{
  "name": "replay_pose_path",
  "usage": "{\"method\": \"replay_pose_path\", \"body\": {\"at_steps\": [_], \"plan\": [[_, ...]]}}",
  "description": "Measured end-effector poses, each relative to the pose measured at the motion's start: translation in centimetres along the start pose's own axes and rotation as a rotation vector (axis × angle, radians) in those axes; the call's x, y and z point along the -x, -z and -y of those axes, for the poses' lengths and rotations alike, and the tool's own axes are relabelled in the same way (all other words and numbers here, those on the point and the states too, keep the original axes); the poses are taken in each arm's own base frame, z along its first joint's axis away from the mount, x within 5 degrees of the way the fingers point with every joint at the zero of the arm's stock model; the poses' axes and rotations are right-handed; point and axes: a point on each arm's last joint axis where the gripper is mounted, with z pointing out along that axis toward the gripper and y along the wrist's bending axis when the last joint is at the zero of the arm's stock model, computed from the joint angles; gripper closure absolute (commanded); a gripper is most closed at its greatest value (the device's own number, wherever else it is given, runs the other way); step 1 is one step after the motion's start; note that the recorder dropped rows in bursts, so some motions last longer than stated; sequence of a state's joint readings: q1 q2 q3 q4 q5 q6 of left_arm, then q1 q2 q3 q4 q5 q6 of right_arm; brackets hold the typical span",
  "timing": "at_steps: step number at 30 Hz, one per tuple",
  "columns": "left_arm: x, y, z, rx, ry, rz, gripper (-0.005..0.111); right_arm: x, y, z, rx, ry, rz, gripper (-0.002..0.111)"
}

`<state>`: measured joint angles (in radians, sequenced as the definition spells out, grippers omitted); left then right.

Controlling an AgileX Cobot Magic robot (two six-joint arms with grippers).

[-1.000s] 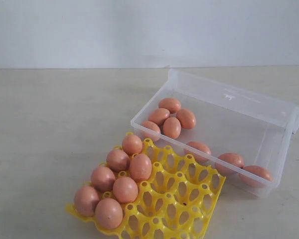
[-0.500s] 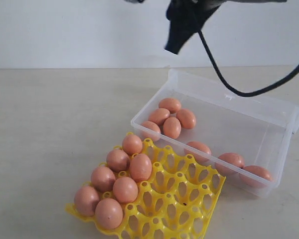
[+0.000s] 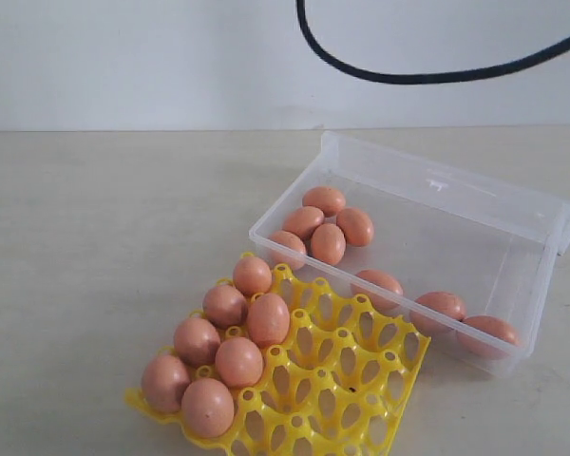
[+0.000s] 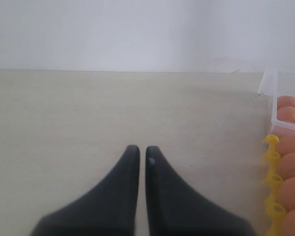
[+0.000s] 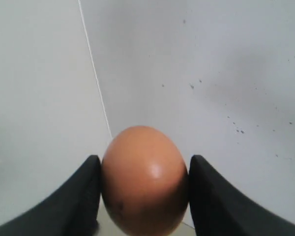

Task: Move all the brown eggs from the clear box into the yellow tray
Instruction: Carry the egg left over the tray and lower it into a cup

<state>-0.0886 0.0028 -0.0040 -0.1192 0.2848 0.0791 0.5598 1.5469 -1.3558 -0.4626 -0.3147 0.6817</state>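
1. left end effector [image 4: 142,149]: closed, empty, over desk [image 4: 88,108].
2. yellow tray [image 3: 389,358]: seven brown eggs [image 3: 239,361], left cups.
3. clear box [image 3: 437,185]: eight eggs.
4. right end effector [image 5: 145,162]: gripping held egg [image 5: 144,184], long axis along fingers; outside exterior view, free cups nearer this arm, judged.

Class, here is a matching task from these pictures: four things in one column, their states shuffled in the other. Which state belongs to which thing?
Things:
1 left gripper
2 right gripper
3 yellow tray
4 clear box

States:
A loose eggs lie inside
B shut, holding nothing
C seated eggs fill some cups
D clamped on a brown egg

Pairs: 1-B, 2-D, 3-C, 4-A
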Motion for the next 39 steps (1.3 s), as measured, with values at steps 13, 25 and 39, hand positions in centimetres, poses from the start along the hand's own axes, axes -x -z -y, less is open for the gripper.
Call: {"method": "replay_pose_path", "body": {"at_steps": [13,25,39], "plan": [[0.0,0.0,0.0,0.000,0.000,0.000,0.103,-9.3,6.5,6.5,0.110,-0.344,-0.062,0.109],[0.0,0.0,0.0,0.000,0.000,0.000,0.103,-17.1,9.5,5.8,0.244,-0.074,-0.566,0.109],[0.0,0.0,0.0,0.000,0.000,0.000,0.103,-23.8,9.0,8.6,0.142,-0.131,-0.686,0.109]]}}
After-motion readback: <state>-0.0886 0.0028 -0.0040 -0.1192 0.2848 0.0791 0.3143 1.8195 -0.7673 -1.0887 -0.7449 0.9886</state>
